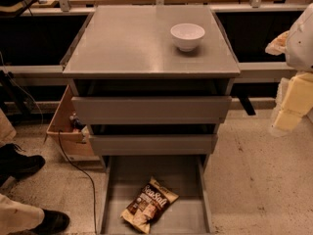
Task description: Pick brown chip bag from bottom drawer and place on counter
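The brown chip bag [149,204] lies flat on the floor of the open bottom drawer [122,180], near its front, tilted with its "Sea Salt" lettering up. The counter [132,43] is the grey top of the drawer cabinet above it. My gripper [288,114] hangs at the right edge of the view, beside the cabinet at the height of the upper drawers. It is well to the right of the bag and above it, and it holds nothing that I can see.
A white bowl [187,35] stands on the counter's right side. Two upper drawers [151,109] are pulled partly out above the bottom one. A cardboard box [66,126] and a cable [78,170] lie left of the cabinet. A person's shoes [29,190] are at the lower left.
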You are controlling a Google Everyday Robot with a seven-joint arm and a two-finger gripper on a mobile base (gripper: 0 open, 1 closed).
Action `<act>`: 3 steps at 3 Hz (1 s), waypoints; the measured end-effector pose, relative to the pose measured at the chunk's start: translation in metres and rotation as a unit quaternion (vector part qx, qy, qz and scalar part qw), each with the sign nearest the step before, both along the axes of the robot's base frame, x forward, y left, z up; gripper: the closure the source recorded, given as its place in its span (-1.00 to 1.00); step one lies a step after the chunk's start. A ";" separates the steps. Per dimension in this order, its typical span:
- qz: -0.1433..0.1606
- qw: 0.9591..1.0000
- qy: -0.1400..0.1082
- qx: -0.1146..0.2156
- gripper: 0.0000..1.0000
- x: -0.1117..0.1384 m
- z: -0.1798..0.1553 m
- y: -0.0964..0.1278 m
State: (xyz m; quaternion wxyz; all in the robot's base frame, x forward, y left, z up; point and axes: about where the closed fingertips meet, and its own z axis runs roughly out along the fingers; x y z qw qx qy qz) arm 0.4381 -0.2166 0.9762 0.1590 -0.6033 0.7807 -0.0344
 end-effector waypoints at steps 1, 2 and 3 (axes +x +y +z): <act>0.000 1.000 0.000 0.000 -1.00 0.000 0.000 0.000; -0.001 0.999 0.021 0.034 -1.00 0.020 -0.050 0.004; -0.001 0.996 0.062 0.064 -1.00 0.035 -0.136 0.017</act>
